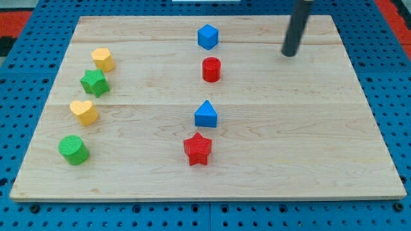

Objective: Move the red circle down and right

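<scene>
The red circle is a short red cylinder standing on the wooden board, a little above the middle. My tip is at the end of the dark rod, to the view's right of the red circle and slightly higher, well apart from it. A blue cube sits just above the red circle. A blue triangle lies below it, and a red star lies below that.
On the view's left stand a yellow hexagon, a green star, a yellow heart and a green circle. The board lies on a blue perforated table.
</scene>
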Available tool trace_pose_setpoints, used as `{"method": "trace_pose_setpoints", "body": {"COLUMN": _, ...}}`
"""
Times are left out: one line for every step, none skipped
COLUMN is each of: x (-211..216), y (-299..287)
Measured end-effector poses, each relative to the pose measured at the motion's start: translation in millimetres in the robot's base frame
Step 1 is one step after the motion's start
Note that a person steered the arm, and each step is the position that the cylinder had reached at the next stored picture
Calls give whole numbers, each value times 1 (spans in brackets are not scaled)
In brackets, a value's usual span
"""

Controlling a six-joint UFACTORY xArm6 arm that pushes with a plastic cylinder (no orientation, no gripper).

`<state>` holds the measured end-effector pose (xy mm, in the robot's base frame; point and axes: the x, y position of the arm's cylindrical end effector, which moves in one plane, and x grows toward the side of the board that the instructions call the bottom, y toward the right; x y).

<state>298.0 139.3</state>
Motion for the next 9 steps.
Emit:
{"method": "trace_pose_setpoints", "body": {"x": -4, "y": -80}}
{"method": "trace_pose_setpoints", "body": {"x": 0, "y": -158}}
{"method": "trace_pose_setpoints", "body": {"x": 25, "y": -187}}
{"method": "trace_pose_setpoints", "body": {"x": 35, "y": -168}}
{"method": "trace_pose_setpoints", "body": {"x": 56, "y": -143}}
{"method": "trace_pose_setpoints", "body": {"x": 76, "y": -124}}
{"method": "trace_pose_setpoints", "body": {"x": 76, "y": -75}}
{"method": "trace_pose_setpoints", "body": {"x": 77, "y": -38}}
{"method": "trace_pose_setpoints", "body": {"x": 93, "y": -33}}
